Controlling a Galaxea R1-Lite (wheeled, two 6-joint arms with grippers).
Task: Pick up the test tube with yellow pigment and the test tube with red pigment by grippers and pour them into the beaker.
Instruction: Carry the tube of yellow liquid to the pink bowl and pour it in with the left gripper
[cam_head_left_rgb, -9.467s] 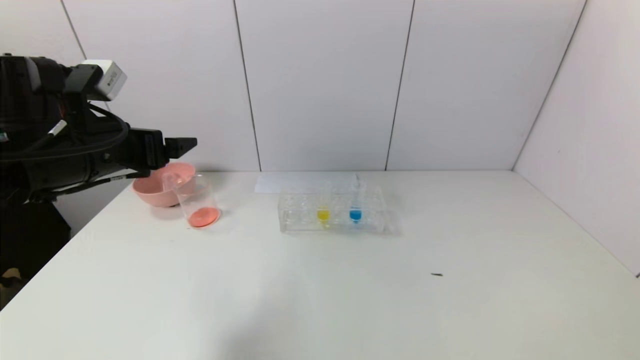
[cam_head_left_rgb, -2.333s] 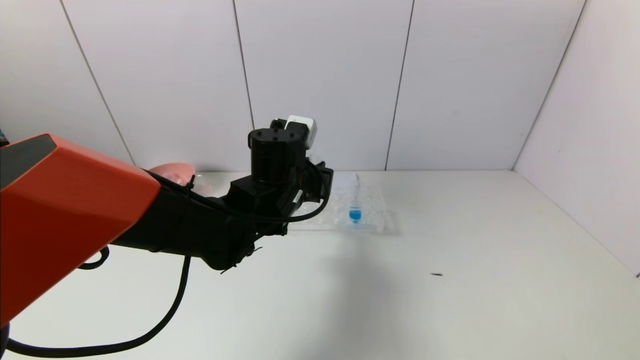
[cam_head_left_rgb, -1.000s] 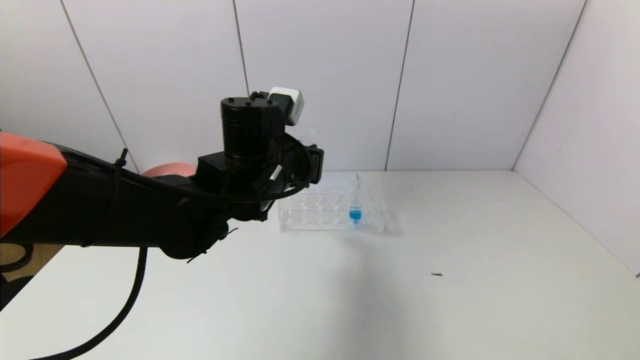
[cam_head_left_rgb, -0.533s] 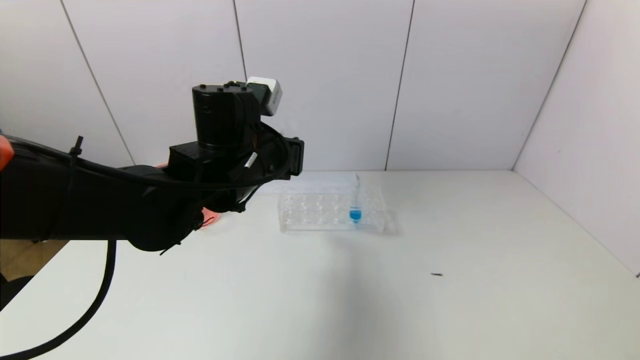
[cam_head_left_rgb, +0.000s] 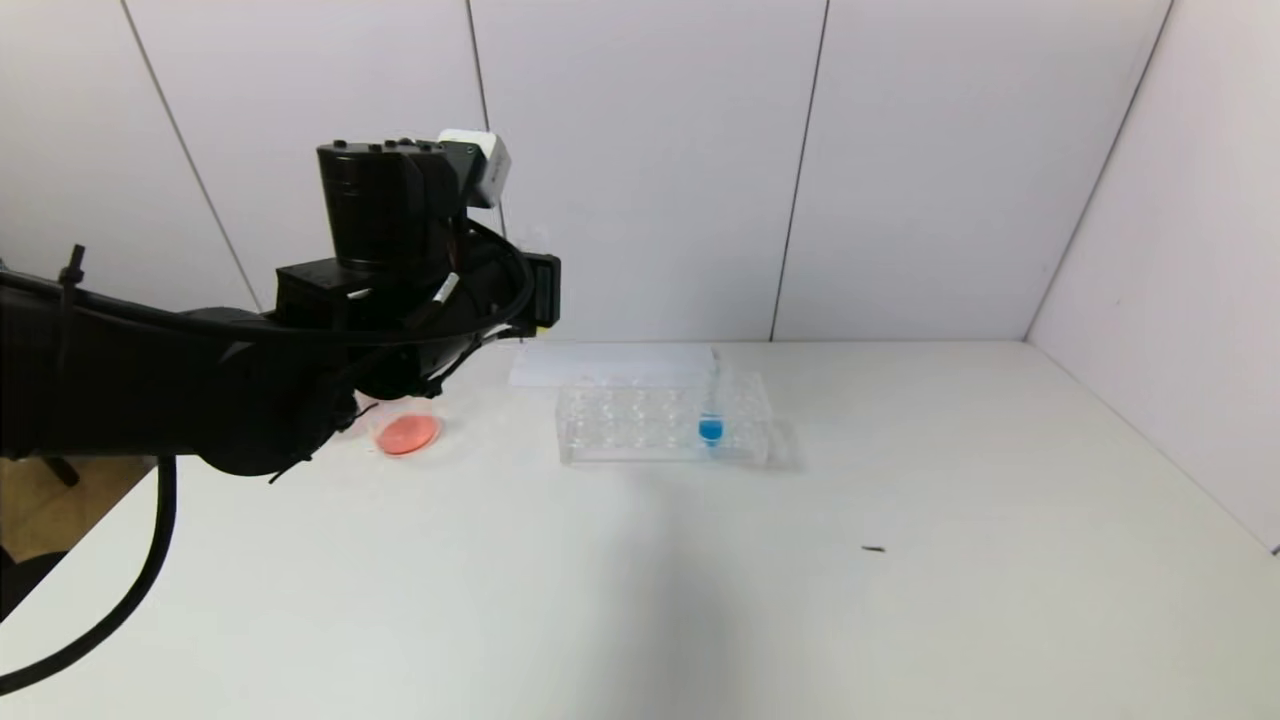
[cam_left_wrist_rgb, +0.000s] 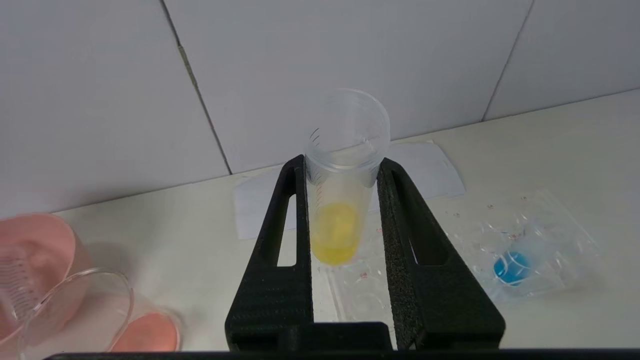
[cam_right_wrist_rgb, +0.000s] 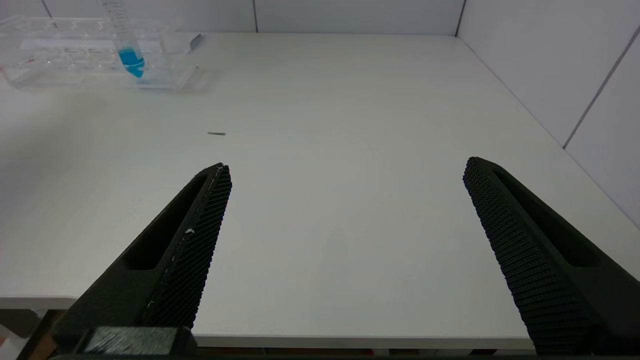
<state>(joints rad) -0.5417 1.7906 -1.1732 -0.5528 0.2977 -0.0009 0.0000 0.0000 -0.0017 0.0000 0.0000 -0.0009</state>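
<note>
while my left gripper (cam_left_wrist_rgb: 342, 170) is pinching the test tube with yellow pigment (cam_left_wrist_rgb: 340, 200) aloft, left of the rack (cam_head_left_rgb: 662, 425) and near the beaker (cam_head_left_rgb: 400, 425), i am fearing a hasty tilt spilling it; my right gripper (cam_right_wrist_rgb: 345, 200) is idling spread wide.

White table (cam_head_left_rgb: 800, 600): rack (cam_head_left_rgb: 640, 435), beaker (cam_head_left_rgb: 405, 430).

White tabletop (cam_head_left_rgb: 700, 600) fills most of the head view, matte, evenly lit, with soft shadows. Back wall (cam_head_left_rgb: 650, 150) is pale grey-white panels split by thin dark vertical seams (cam_head_left_rgb: 798, 170). A side wall (cam_head_left_rgb: 1180, 220) of the same panels meets it at the table's far right corner. Brownish floor (cam_head_left_rgb: 40, 500) shows past the table's left edge.
</note>
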